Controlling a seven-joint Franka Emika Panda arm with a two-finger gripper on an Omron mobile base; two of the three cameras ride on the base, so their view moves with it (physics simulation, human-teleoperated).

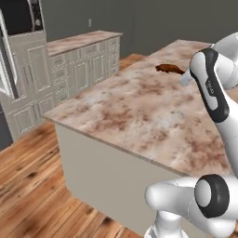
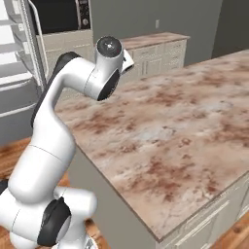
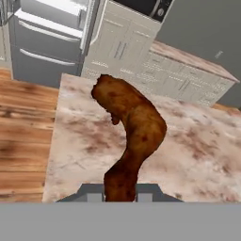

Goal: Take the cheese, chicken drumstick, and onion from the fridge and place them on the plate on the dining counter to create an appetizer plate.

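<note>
Clamped on drumstick [image 3: 131, 136] thin end; keep gripper [image 3: 120, 195] level, carry toward 12 o'clock over counter [image 3: 197, 146], seek plate.

One dark reddish-brown chicken drumstick [image 3: 132, 136], thick at one end and thin at the other. One large brown-and-cream marbled stone table [image 1: 139, 116]. One second marbled top on cream panelled cabinets [image 1: 81, 42] by the far wall. One grey steel fridge [image 3: 47, 42] with two long pale handles on its lower drawers. One dark-fronted microwave [image 2: 61, 14]. One white arm [image 2: 53, 131] with one tool [image 3: 121, 195].
</note>
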